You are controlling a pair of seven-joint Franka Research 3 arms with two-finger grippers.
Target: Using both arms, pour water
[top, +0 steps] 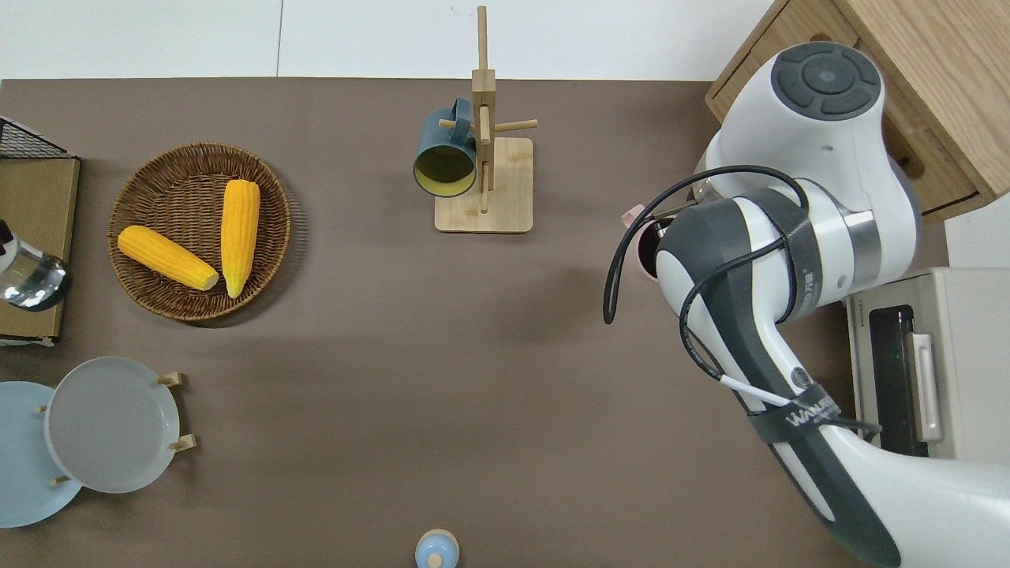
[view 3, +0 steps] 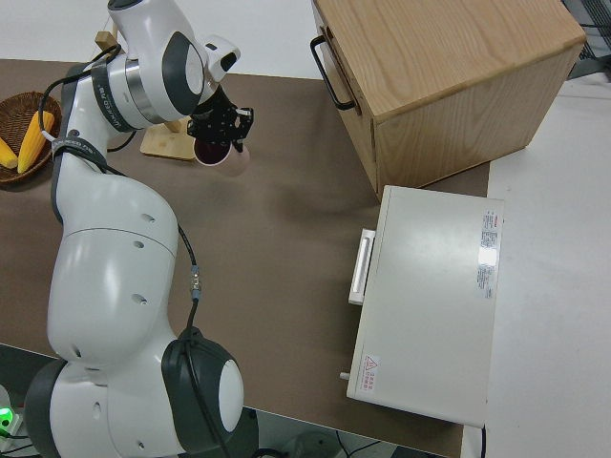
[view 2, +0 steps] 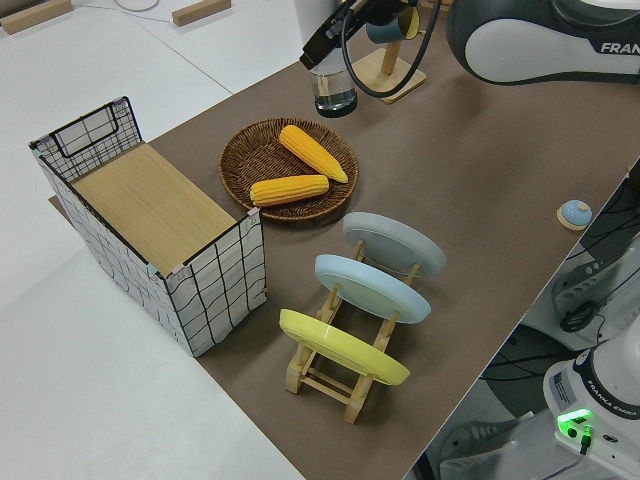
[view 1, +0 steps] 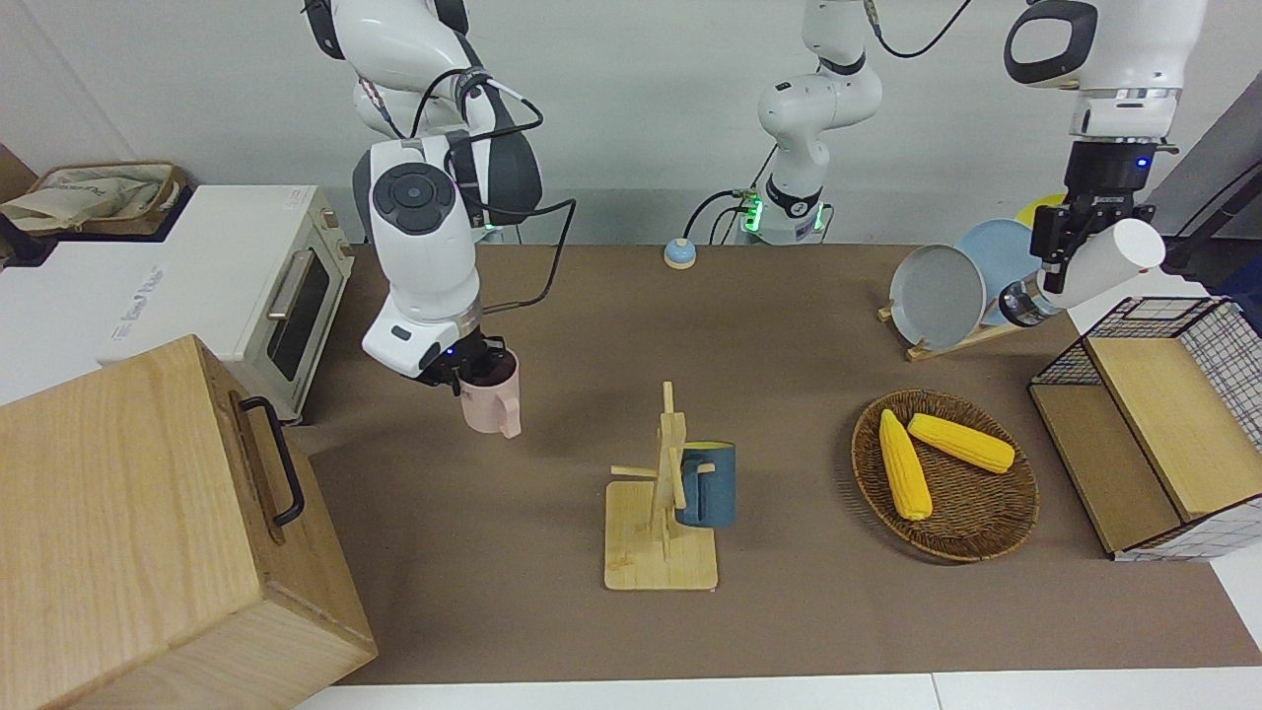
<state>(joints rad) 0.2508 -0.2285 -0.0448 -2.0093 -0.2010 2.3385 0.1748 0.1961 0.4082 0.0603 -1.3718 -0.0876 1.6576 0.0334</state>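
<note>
Right end effector (view 1: 473, 373) lowered, fingers clamped on a load; left end effector (view 1: 1070, 237) raised, clamped too.

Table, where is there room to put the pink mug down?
The widest bare patch of the brown table lies between the wooden mug rack, the wicker basket of corn and the small blue bell. The left arm's end is crowded: plate rack, wire crate.

The table (view 1: 552, 631) was covered by a brown mat. Resting on it: a wooden box (view 1: 148, 532) and toaster oven (view 1: 266, 286) at the right arm's end; a mug stand (view 1: 661, 552) centrally; a wicker basket (view 1: 971, 518), plate rack (view 2: 330, 370) and wire crate (view 1: 1173, 434) at the left arm's end; a small bell (view 1: 678, 254) nearest the robots
</note>
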